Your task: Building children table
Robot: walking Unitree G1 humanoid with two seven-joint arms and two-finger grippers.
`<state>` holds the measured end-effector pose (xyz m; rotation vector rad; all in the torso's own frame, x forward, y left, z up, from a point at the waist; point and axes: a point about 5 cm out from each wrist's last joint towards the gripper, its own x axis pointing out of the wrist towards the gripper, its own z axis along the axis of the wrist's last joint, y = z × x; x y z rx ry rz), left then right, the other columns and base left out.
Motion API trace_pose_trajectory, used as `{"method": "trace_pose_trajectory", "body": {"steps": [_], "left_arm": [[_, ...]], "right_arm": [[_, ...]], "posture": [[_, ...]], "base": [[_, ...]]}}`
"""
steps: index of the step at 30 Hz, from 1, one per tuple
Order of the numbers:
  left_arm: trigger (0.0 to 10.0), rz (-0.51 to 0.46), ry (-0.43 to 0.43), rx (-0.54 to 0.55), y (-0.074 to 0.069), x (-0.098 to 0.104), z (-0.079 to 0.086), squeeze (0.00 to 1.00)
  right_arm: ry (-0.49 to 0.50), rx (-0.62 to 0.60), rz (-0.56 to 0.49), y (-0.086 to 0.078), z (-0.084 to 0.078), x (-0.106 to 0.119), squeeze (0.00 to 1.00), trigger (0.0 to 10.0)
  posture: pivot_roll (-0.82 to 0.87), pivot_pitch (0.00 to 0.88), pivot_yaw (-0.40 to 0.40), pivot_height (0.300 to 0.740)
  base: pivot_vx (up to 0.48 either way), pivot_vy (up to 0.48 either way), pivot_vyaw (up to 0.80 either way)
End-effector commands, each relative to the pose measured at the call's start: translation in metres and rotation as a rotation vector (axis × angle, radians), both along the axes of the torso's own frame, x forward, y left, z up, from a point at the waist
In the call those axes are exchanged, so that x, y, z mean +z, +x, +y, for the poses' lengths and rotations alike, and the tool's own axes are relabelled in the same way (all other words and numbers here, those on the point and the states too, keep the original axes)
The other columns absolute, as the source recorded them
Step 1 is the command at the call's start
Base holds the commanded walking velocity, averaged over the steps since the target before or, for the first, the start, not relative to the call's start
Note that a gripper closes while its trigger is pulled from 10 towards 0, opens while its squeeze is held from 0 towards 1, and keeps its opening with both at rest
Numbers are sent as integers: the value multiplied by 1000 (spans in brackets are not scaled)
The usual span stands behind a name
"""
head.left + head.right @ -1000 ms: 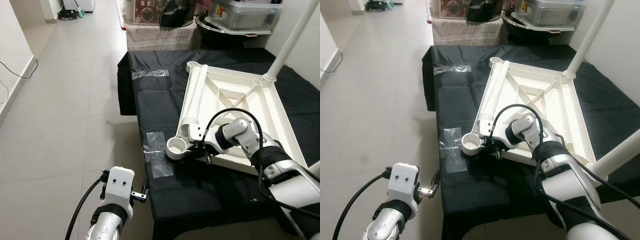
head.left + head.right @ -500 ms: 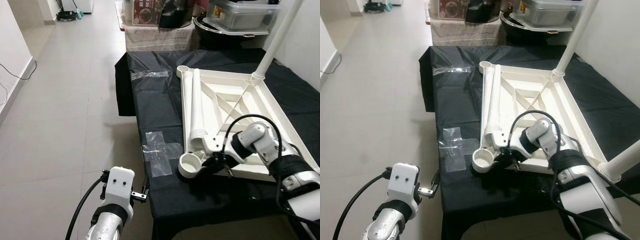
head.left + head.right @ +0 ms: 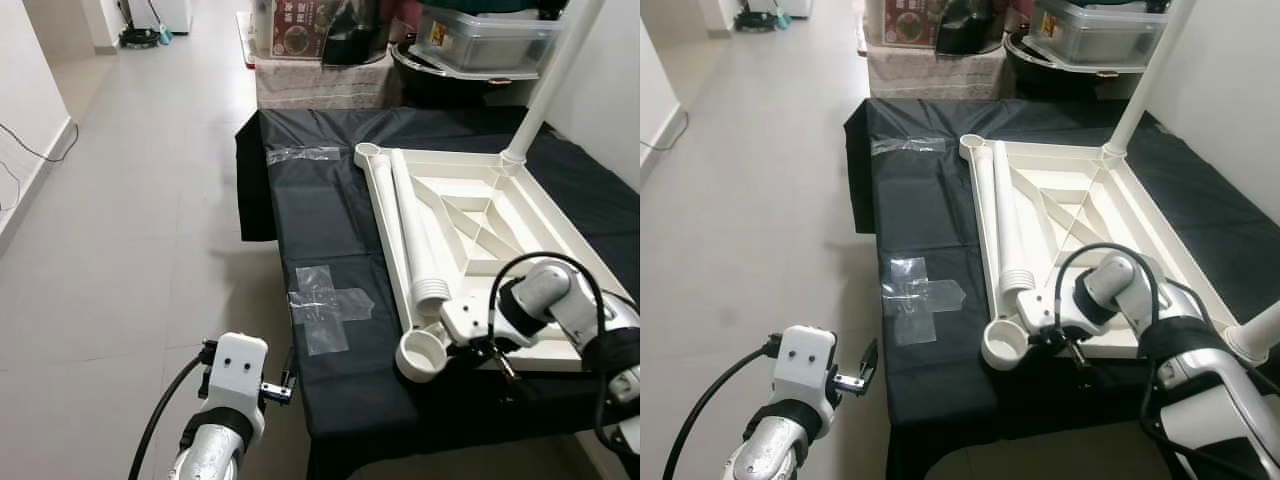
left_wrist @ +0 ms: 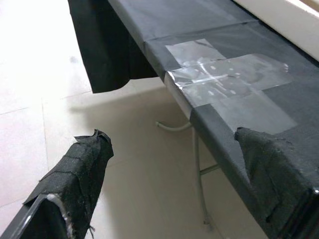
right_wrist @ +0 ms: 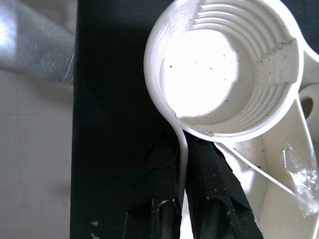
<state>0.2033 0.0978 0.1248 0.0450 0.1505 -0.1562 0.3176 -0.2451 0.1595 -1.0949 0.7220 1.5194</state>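
Observation:
The white children's table top [image 3: 520,215] lies upside down on the black-covered table [image 3: 320,220]. Its near corner has a round threaded socket [image 3: 421,357], seen close in the right wrist view [image 5: 224,69]. My right gripper [image 3: 474,352] is shut on the thin white rim [image 5: 182,149] beside that socket. A loose white leg [image 3: 417,235] lies along the frame's left side. Another leg [image 3: 545,80] stands upright in the far right corner. My left gripper [image 4: 174,144] hangs open, low beside the table's front left edge.
Clear tape patches [image 3: 326,306] stick to the black cloth near the left edge, and another strip [image 3: 303,153] lies farther back. A cloth-covered table [image 3: 320,80] with boxes and a plastic bin [image 3: 490,35] stands behind. Tiled floor [image 3: 120,250] stretches to the left.
My right gripper has dragged the frame's socket corner to the right and toward the table's front edge, turning the whole frame. The left arm has stayed where it was.

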Motion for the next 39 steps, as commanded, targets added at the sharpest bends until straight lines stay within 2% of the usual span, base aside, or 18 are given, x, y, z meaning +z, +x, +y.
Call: {"method": "trace_pose_trajectory", "body": {"steps": [1,11,12,13,14,18,19,25,26,33,39], "left_arm": [[10000,25,9,-6,-1,-6,-1,0],[10000,24,10,-5,-1,-5,0,0],[10000,24,11,-5,0,-5,0,0],[10000,24,11,-5,0,-5,0,0],[10000,23,11,-4,0,-5,0,0],[10000,23,12,-4,0,-5,0,0],[10000,22,12,-4,1,-5,0,0],[10000,22,12,-2,1,-5,0,0],[10000,22,12,-2,2,-5,0,0],[10000,19,12,-1,3,-6,0,0],[10000,18,12,1,4,-6,0,0]], "right_arm": [[-135,75,140,-15,-8,-21,0,0],[-207,67,105,-15,-22,-19,0,0],[-207,57,66,-12,-21,-18,0,8078],[-207,57,66,-12,-21,-18,0,8078],[-213,48,40,-9,-20,-17,0,10000],[-220,39,9,-5,-18,-17,0,10000],[-213,37,-8,-3,-16,-16,1000,10000],[-145,40,-11,1,-8,-9,1000,10000],[-138,44,-9,2,-8,-5,0,10000],[-202,42,-45,6,-23,21,0,10000],[-197,4,-75,9,-34,45,0,10000]], "posture": [[51,102,-83,740],[49,106,-84,740],[48,107,-84,740],[48,107,-84,740],[48,107,-84,740],[48,106,-84,740],[50,105,-84,740],[48,105,-84,740],[46,105,-84,740],[42,102,-83,740],[37,101,-85,740]], "base": [[0,0,0],[0,0,0],[0,0,0],[0,0,0],[0,0,0],[0,0,0],[0,0,0],[0,0,0],[0,0,0],[0,0,0],[0,0,0]]}}
